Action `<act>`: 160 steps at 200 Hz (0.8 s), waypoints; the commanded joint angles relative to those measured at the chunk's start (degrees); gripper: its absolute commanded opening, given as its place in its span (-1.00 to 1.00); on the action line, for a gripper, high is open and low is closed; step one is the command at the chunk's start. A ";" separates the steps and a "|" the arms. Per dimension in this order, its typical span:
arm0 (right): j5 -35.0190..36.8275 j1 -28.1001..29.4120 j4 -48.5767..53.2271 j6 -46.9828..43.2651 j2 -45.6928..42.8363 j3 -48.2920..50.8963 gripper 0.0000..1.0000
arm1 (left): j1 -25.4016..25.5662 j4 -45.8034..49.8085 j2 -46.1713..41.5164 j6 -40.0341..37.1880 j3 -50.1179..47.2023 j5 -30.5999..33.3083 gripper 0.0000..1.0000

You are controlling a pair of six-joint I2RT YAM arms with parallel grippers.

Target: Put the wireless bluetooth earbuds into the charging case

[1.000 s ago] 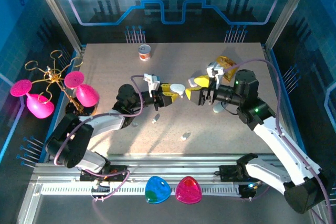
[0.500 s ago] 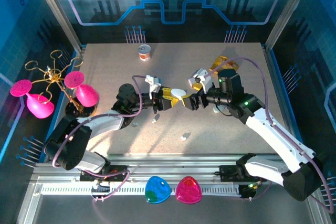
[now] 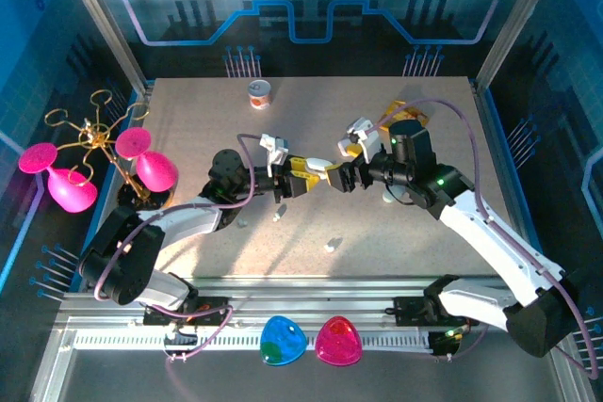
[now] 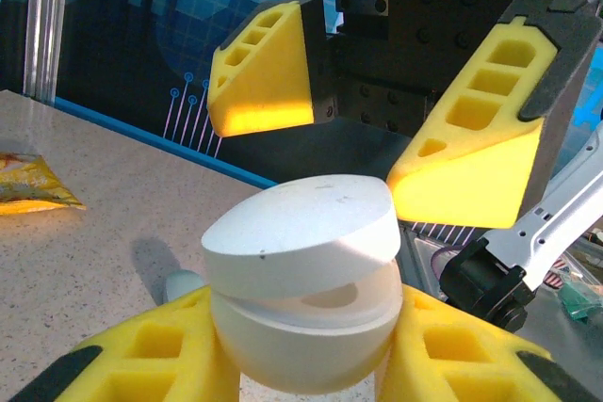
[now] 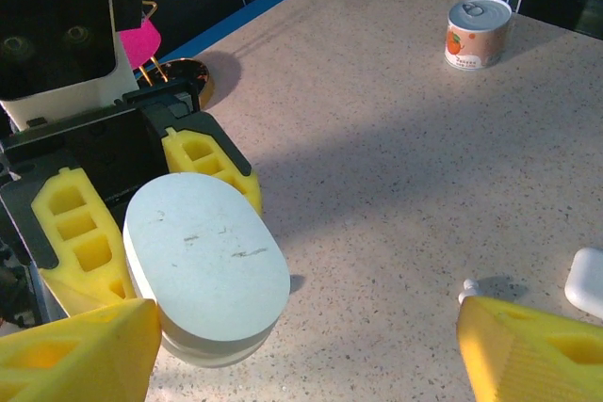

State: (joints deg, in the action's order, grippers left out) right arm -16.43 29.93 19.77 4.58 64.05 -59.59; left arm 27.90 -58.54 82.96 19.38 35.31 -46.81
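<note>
Speckled counter under blue-lit walls: your earbud lies loose just below frame centre, with a second earbud to its lower right, both outside any case. At centre, the left gripper has its fingers clamped on the white charging case. Its lid sits ajar, and you cannot tell through the gap what is inside. The right gripper faces it, fingers spread apart, close to the lid. A can stands upright at the counter's upper left, and a yellow packet lies at the upper right.
</note>
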 commanded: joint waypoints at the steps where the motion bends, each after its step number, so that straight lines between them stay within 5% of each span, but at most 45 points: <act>1: 3.98 -0.87 -1.23 1.47 1.01 -1.32 0.61 | 0.70 -4.35 -1.02 -2.01 -0.93 -5.39 -0.49; 87: 0.28 -2.03 -2.23 2.78 -2.08 -0.81 0.62 | 0.66 -8.95 0.33 -1.95 -2.12 -5.22 -0.50; 131: -8.32 -4.01 -11.98 8.39 -9.04 4.97 0.64 | 0.13 -7.37 -0.64 -6.30 -3.48 -1.34 -0.50; 160: -7.99 -7.11 -14.75 13.47 -12.13 8.39 0.71 | 0.05 -8.91 -1.34 -7.74 -4.31 1.42 -0.49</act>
State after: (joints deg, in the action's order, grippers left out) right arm -22.50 25.36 10.31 12.51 54.08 -53.89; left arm 28.27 -64.53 82.98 14.87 32.10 -48.23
